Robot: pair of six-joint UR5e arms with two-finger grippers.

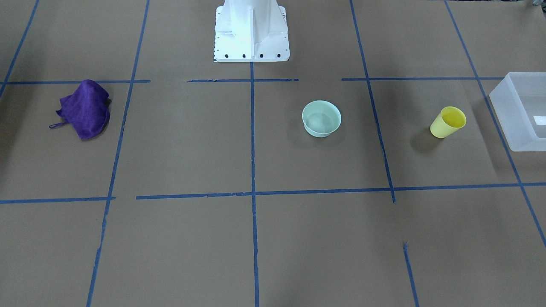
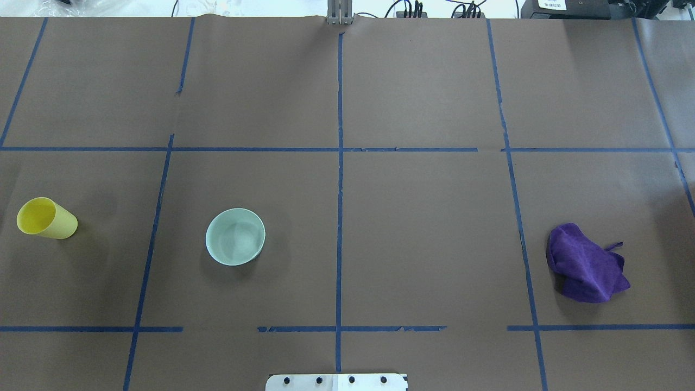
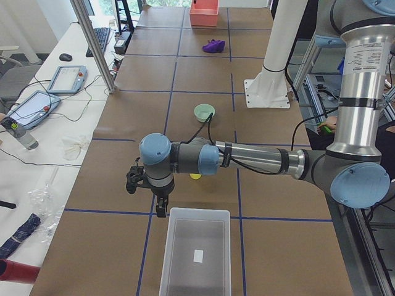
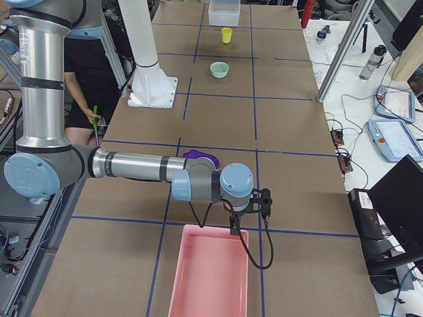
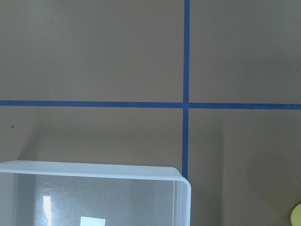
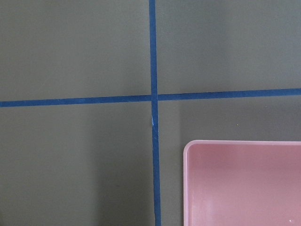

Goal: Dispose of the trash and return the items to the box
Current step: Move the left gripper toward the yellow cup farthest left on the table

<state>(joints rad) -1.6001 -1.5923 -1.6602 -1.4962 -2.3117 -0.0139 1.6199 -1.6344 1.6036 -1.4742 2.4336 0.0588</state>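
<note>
The yellow cup [image 1: 448, 122] stands upright on the brown table, also in the overhead view [image 2: 46, 218]. The translucent box [image 1: 522, 111] is beside it at the table's end; it shows large in the left side view [image 3: 196, 253] and in the left wrist view [image 5: 94, 197]. A pale green bowl [image 2: 235, 237] and a crumpled purple cloth [image 2: 586, 264] lie apart on the table. My left gripper [image 3: 162, 209] hangs just beyond the box's far rim. My right gripper [image 4: 234, 228] hangs at the rim of a pink bin [image 4: 210, 274]. I cannot tell whether either is open or shut.
The white robot base [image 1: 251, 32] stands at the table's middle edge. Blue tape lines divide the brown table [image 2: 423, 228] into squares. The pink bin also shows in the right wrist view [image 6: 244, 183]. A person [image 4: 89, 79] stands behind the robot.
</note>
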